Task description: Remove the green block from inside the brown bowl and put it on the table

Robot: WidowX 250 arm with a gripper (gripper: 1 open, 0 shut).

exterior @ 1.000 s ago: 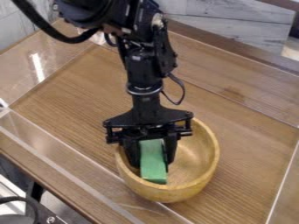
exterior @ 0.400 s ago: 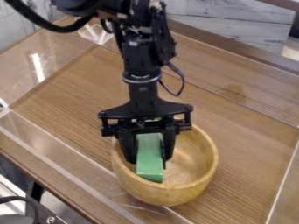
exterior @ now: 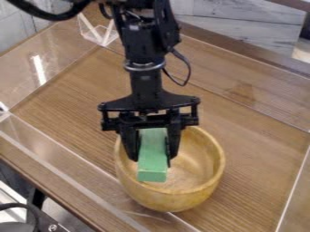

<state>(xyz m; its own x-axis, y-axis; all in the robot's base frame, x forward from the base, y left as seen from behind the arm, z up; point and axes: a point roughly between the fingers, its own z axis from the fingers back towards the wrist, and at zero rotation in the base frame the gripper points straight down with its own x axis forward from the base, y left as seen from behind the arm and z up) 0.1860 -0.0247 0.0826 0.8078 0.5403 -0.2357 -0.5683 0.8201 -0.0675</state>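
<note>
Midway through the task, we see the gripper pointing steeply down with its jaws pinching the upper end of the green block, which hangs tilted within the rim of the brown bowl (its lower end appears to be just off the bowl's floor, though we cannot tell this for certain). We judge the grasp made and the lift begun, while what is left is to clear the rim, carry the block sideways over the table, and set it down on bare wood beside the bowl.
</note>
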